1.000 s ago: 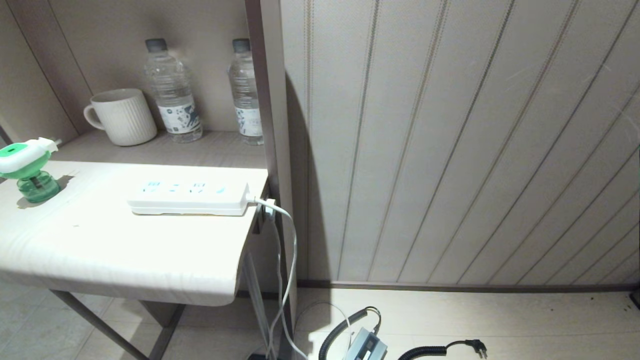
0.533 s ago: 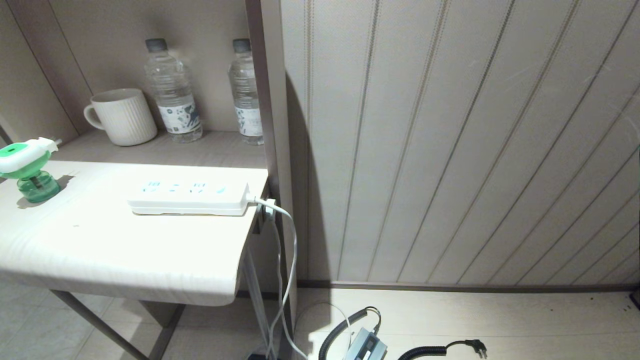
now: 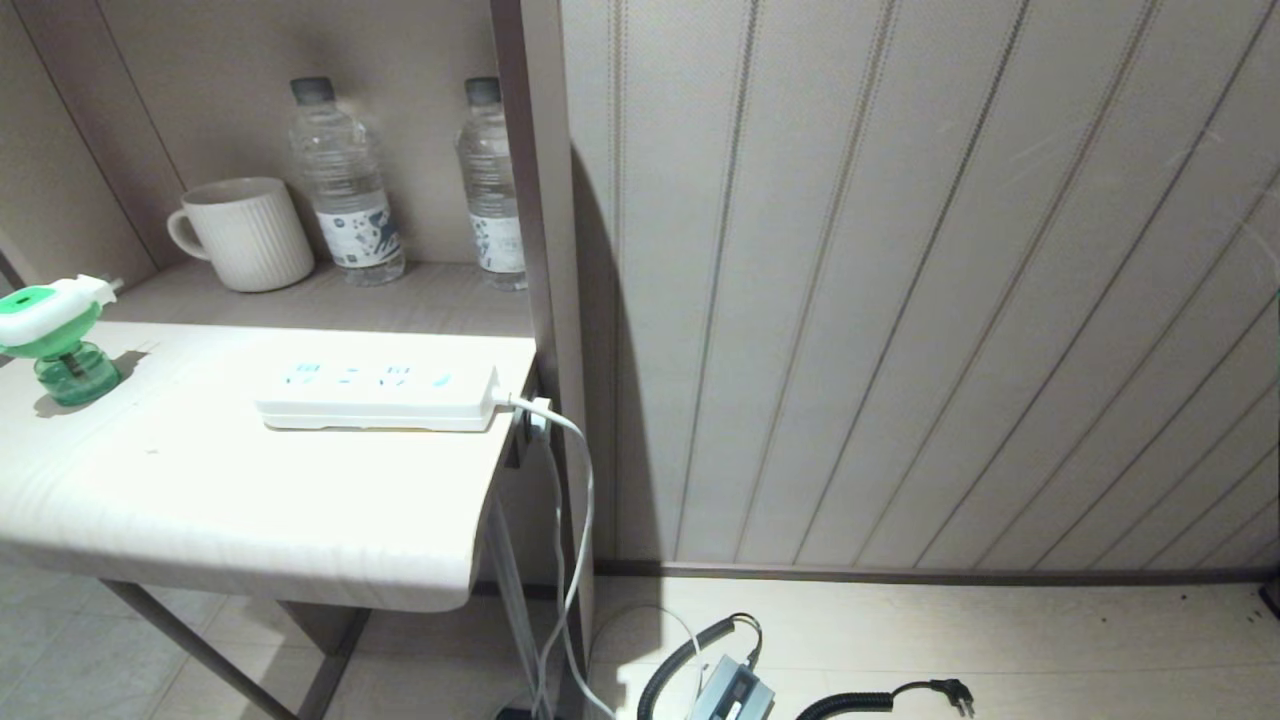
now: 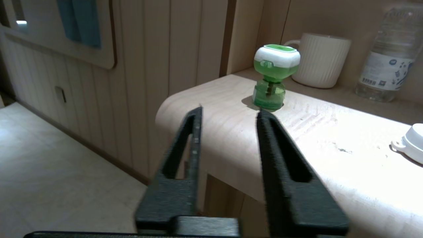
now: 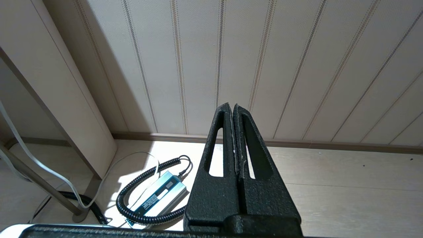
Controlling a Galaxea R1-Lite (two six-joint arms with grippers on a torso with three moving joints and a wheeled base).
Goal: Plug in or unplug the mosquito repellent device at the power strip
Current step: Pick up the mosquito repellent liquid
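The mosquito repellent device (image 3: 52, 338), a white-and-green head over a clear green bottle of liquid, stands upright near the table (image 3: 250, 500) corner, well apart from the power strip (image 3: 378, 397). The left gripper (image 4: 228, 114) hangs before it with jaws parted and empty; the right gripper (image 5: 233, 107) is closed, near the floor.

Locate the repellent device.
In the head view, the repellent device stands upright at the table's far left, unplugged, apart from the power strip, near the mug.
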